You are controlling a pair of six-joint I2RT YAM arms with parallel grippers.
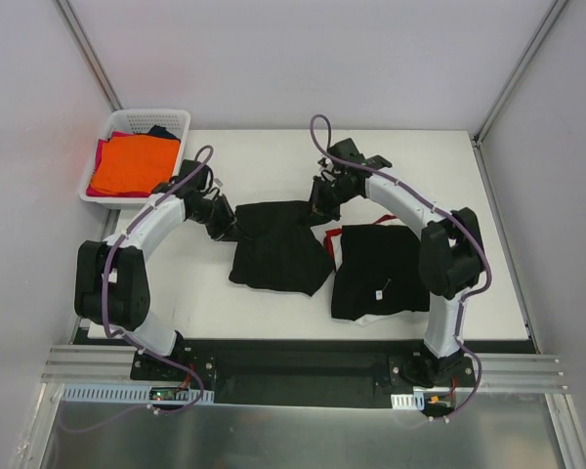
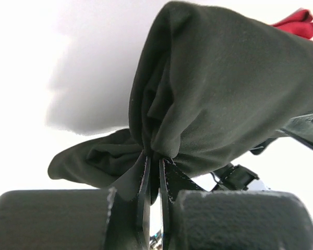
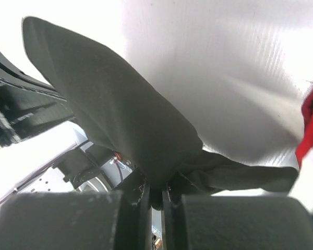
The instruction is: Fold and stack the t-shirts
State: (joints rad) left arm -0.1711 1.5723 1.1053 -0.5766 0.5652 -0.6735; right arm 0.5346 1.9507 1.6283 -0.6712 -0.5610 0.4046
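- The left gripper point(image 2: 154, 161) is closed tightly on a bunched corner of a black shirt point(image 1: 278, 249); its two jaws stand almost together with only the cloth between them.
- The right gripper point(image 3: 155, 187) is closed in the same way on the other far corner of this shirt, with a fold of the fabric pinched between the narrow jaws.
- The shirt spreads between the two grippers in the middle of the white table point(image 1: 273, 156); its far edge is held up at both corners and the rest falls toward the near side.
- In both wrist views the fabric rises from the jaws as a smooth dark sheet above the table surface; whether the near part rests on the table, the top view does not show clearly.
- A second black shirt point(image 1: 379, 271) lies flat on the table just to the right, folded to a rough rectangle, with a small white tag on top and a white edge at its near side.
- A piece of red cloth point(image 1: 329, 237) shows at the far left corner of that folded shirt, between the two black shirts.
- A white basket point(image 1: 176, 117) stands at the far left corner of the table, and an orange shirt point(image 1: 132, 163) lies on top inside it.
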